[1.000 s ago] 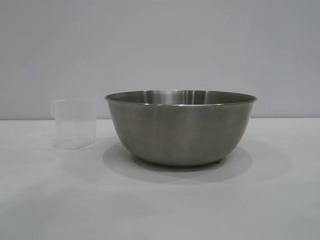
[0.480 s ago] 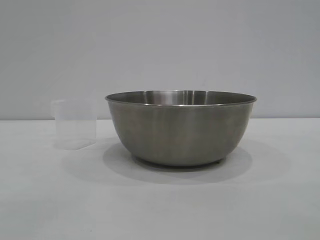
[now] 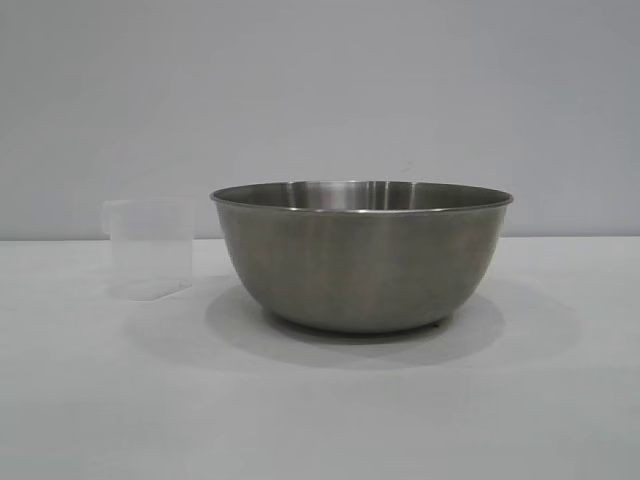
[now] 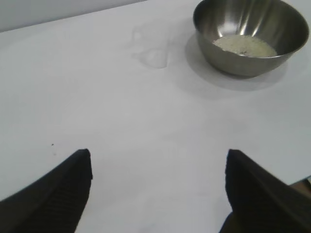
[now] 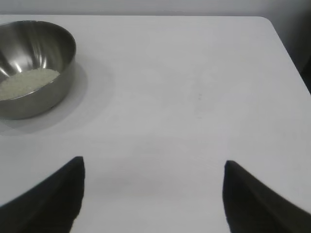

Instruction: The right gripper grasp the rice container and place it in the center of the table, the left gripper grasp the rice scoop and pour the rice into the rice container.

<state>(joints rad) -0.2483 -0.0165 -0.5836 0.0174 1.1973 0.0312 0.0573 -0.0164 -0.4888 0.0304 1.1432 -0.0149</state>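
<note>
The steel rice container (image 3: 362, 255) stands on the white table (image 3: 320, 410) in the middle of the exterior view. It also shows in the left wrist view (image 4: 286, 39) and the right wrist view (image 5: 48, 53). A heap of whitish rice (image 4: 244, 46) lies in its bottom, also seen in the right wrist view (image 5: 26, 81). The clear plastic rice scoop (image 3: 150, 248) stands upright just left of the bowl, apart from it, faint in the left wrist view (image 4: 151, 44). My left gripper (image 4: 158, 160) is open and empty, well back from the scoop. My right gripper (image 5: 153, 167) is open and empty, away from the bowl.
The table's far edge and rounded corner (image 5: 265, 20) show in the right wrist view, with a dark gap beyond its side edge (image 5: 306, 73). A plain grey wall (image 3: 320, 90) stands behind the table.
</note>
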